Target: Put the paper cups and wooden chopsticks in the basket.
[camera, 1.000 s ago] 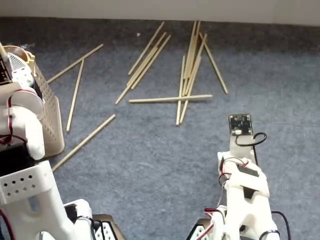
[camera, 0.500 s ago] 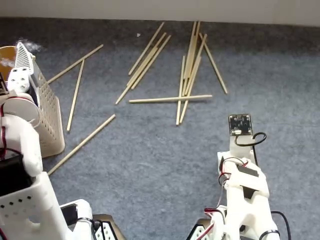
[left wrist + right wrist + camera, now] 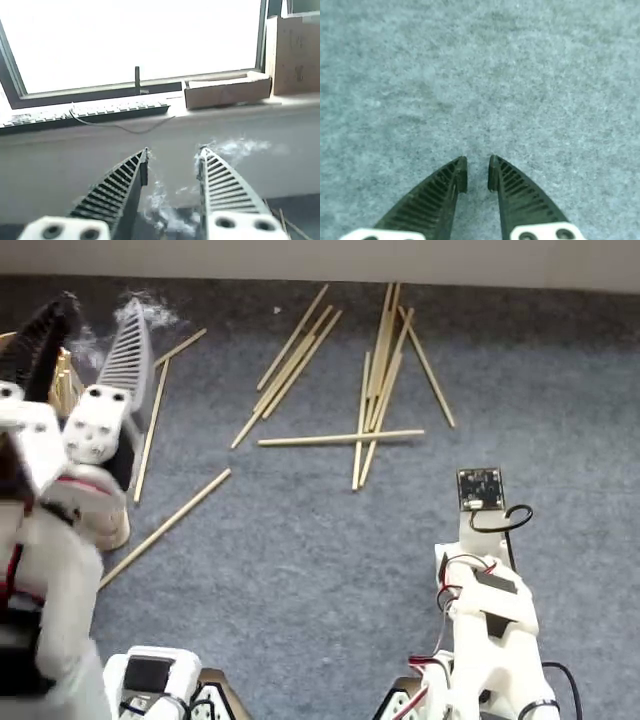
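Note:
Several wooden chopsticks [image 3: 384,352] lie scattered on the grey carpet, with one crosswise [image 3: 340,439] and two nearer the basket [image 3: 151,430] [image 3: 166,524]. The white perforated basket [image 3: 120,528] stands at the far left, mostly hidden under my left arm, and stick ends [image 3: 63,380] poke out of it. My left gripper [image 3: 98,308] is raised above the basket, open and empty; in the left wrist view it [image 3: 173,152] points at a wall and window. My right gripper [image 3: 477,172] hovers over bare carpet with a narrow gap between its fingers, holding nothing.
The right arm [image 3: 487,580] sits at the front right, short of the chopstick pile. Bare carpet [image 3: 300,560] spreads between the two arms. A pale wall edge [image 3: 320,260] runs along the back.
My left arm has lifted up from the basket and tilted upward, and its fingers now stand spread above the basket. The right arm and the chopsticks have not moved.

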Tool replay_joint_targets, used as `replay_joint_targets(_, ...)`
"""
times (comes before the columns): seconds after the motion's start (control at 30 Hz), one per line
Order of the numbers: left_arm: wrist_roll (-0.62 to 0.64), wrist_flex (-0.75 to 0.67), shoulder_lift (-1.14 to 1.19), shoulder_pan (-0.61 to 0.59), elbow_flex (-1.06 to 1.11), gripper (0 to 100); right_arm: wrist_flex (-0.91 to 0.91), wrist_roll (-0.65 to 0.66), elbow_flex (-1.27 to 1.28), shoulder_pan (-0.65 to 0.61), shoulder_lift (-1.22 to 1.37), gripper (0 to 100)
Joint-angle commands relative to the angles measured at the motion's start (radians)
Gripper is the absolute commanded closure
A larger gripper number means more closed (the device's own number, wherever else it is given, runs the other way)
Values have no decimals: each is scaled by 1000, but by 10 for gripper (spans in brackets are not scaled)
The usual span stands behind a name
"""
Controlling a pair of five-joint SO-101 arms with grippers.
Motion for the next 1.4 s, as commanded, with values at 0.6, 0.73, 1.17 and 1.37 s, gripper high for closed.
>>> replay_joint_targets(0.6, -94, 114, 1773, 73, -1064, 696, -16, 12, -4, -7, -24, 918)
replay_joint_targets(0.73, -95, 221, 1937, 50, -1359, 663, -16, 12, -4, -8, -24, 918)
replay_joint_targets(1.17, -94, 367, 2170, 82, -1590, 664, -16, 12, -4, -8, -24, 918)
replay_joint_targets(1.37, -95, 370, 2189, 97, -1583, 680, -16, 12, -4, -8, -24, 918)
